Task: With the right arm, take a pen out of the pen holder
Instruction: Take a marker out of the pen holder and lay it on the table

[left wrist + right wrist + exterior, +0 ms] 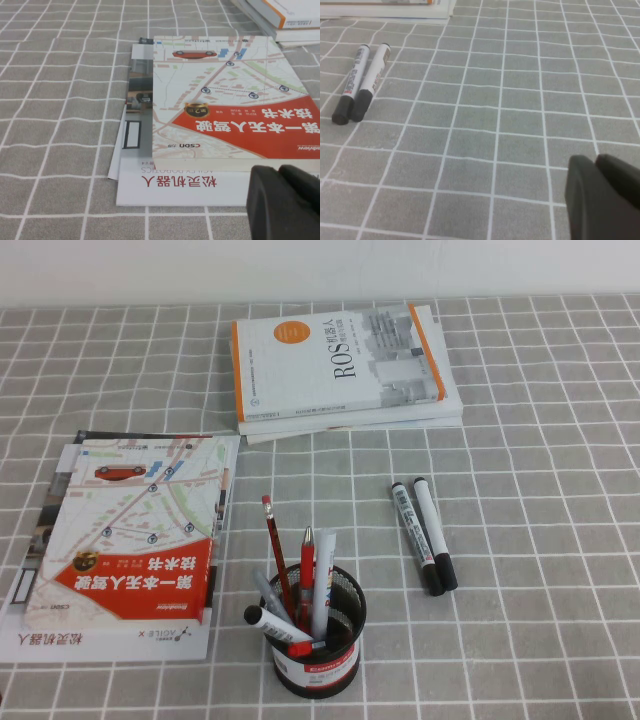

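Note:
A black mesh pen holder (318,640) stands near the table's front edge in the high view. It holds a red pencil (272,540), a red pen (306,565), a white marker (323,575) and a black-capped marker (272,624) that leans over. Neither arm shows in the high view. My right gripper (596,161) hovers shut and empty over bare checked cloth, with two white markers (362,82) lying apart from it; the holder is outside its wrist view. My left gripper (280,171) is shut with nothing in it, just off the edge of a map-cover book (225,100).
The two black-capped markers (425,535) lie side by side to the right of the holder. A stack of books with an orange-and-white cover (340,365) sits at the back. The map-cover book (140,530) rests on magazines at the left.

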{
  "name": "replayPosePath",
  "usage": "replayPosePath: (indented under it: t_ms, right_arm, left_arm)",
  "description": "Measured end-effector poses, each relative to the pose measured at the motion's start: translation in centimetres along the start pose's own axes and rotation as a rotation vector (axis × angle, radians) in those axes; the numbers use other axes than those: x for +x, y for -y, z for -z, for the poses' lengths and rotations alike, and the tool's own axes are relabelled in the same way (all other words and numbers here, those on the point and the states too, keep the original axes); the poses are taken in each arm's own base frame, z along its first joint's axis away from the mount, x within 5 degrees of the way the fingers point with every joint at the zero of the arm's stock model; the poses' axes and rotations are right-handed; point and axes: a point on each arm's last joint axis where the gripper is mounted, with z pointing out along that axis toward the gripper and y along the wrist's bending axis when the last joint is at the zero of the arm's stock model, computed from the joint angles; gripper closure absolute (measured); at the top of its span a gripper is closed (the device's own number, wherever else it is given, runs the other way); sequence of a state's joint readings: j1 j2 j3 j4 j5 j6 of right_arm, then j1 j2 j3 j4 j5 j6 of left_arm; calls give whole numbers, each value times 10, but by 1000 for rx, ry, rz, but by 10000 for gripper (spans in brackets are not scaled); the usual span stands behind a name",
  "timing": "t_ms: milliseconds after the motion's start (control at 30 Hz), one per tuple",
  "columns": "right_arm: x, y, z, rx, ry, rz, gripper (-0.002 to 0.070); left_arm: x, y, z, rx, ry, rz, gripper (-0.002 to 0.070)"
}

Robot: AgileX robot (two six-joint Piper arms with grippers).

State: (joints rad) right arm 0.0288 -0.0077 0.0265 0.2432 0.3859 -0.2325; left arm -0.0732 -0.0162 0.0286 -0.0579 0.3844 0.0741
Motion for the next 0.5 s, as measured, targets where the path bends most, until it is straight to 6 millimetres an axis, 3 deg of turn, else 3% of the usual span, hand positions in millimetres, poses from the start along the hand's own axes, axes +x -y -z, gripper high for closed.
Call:
replayPosePath:
  t_ms: [300, 500]
  right_arm:
    - [-1, 0, 0, 0, 9, -6, 689]
    - [-8, -1, 0, -18, 85, -103, 689]
  left_arm:
    - [0, 0, 0, 0, 0, 0, 678]
    - [0, 0, 0, 0, 0, 0, 678]
